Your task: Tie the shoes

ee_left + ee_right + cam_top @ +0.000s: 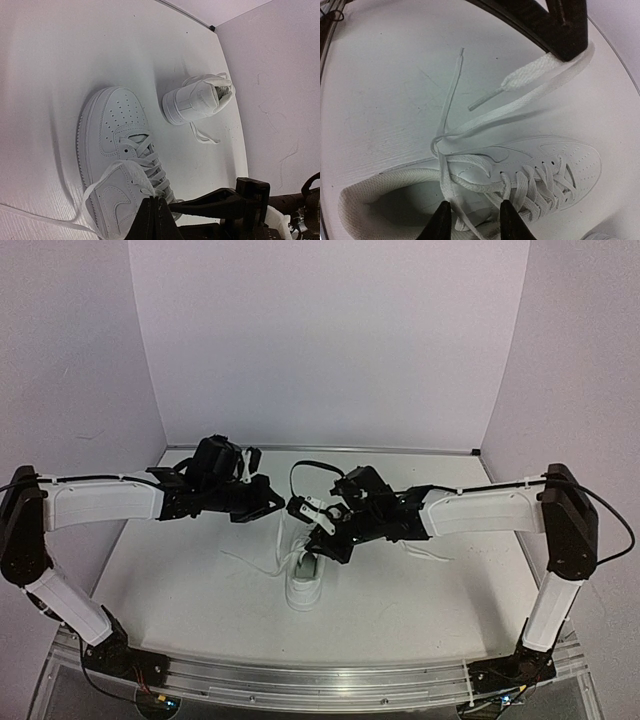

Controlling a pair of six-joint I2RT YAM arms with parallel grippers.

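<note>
A white sneaker (305, 585) lies mid-table, toe toward the arms; it also shows in the left wrist view (112, 130) and the right wrist view (555, 165). Its laces are crossed in a loose first knot (440, 145). My left gripper (153, 200) is shut on one lace (540, 70) and holds it up and away from the shoe. My right gripper (472, 212) is open just above the shoe's collar, with the other lace (445, 185) running between its fingers. The second white sneaker (197, 100) stands beyond, heel toward the left wrist camera, its laces loose.
Both arms meet over the middle of the white table (200, 580), left gripper (270, 502) and right gripper (322, 535) close together. Loose lace ends trail left (245, 560) and right (430, 555) of the shoe. Walls close the back and sides.
</note>
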